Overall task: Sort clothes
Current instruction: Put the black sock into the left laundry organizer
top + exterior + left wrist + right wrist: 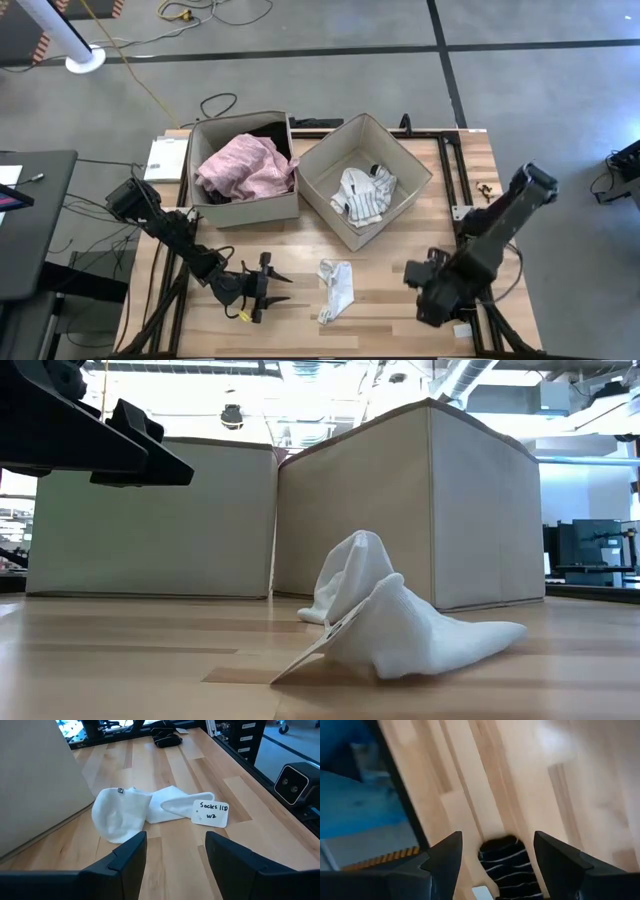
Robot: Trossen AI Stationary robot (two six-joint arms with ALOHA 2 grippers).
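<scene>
My left gripper (272, 287) hovers open and empty over the pale wooden table (385, 300), just beside a white sock (337, 288); my right gripper (497, 855) hangs open over a dark striped sock (505, 862). Behind stand two beige boxes, one (215, 205) holding a pink garment (245, 167), the other (345, 228) striped cloth (364, 194). Only my left wrist view shows the handwriting on the sock's tag (210, 813); the low view shows bright ceiling lights (300, 400) beyond.

Table (400, 300): light wood planks, dark frame along the edges. Directly on it: two beige fabric boxes, touching at a corner — left box (245, 208), right box (340, 225) turned at an angle. In front of them, a white sock (337, 288), crumpled, with a paper tag (211, 813) (handwritten "Socks"). Dark striped piece (506, 862) lying near the table's right edge.
</scene>
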